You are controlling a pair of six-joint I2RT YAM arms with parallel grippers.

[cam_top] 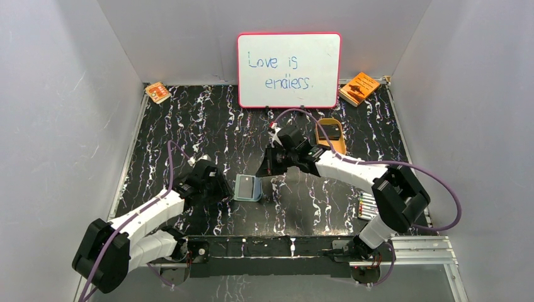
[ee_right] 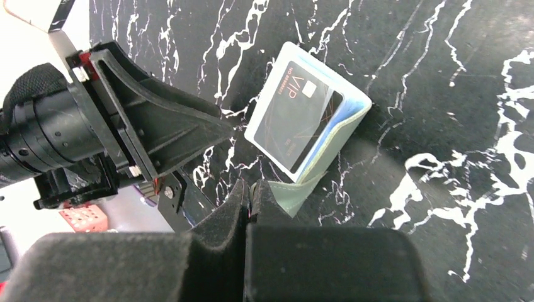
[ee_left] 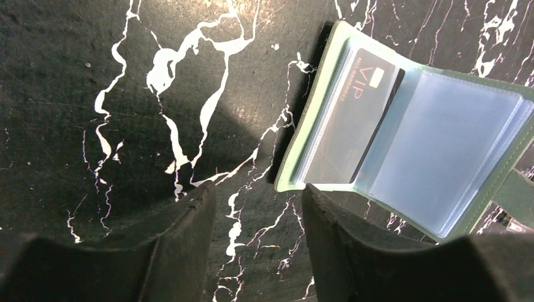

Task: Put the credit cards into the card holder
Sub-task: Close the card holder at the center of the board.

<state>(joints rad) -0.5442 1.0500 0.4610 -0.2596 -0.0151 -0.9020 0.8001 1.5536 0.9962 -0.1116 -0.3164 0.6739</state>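
Top view first: the card holder (cam_top: pixel 247 187) lies open on the black marbled table (cam_top: pixel 189 126), roughly in the middle, between the two arms. The left end effector (cam_top: pixel 227 189) sits just beside its left edge, and the right end effector (cam_top: pixel 266 168) is at its far right corner. Further back there's a tan tray (cam_top: pixel 340 141) with something dark in it, a whiteboard (cam_top: pixel 288 69) and two orange booklets (cam_top: pixel 359 88) in the back corners.

Left wrist cam: jaws are apart with only bare table between them, so nothing gripped. The holder is just past the right finger (ee_left: pixel 340 233), and a black credit card (ee_left: pixel 356 119) marked VIP is tucked in one of its clear sleeves, with the pale blue pockets fanned out beside it.

Right wrist cam: the fingers (ee_right: pixel 227 214) are pressed together. The holder's grey-green cover flap (ee_right: pixel 289 195) runs right up into the fingertips, so it looks pinched there. The VIP card sits face up in the top sleeve.
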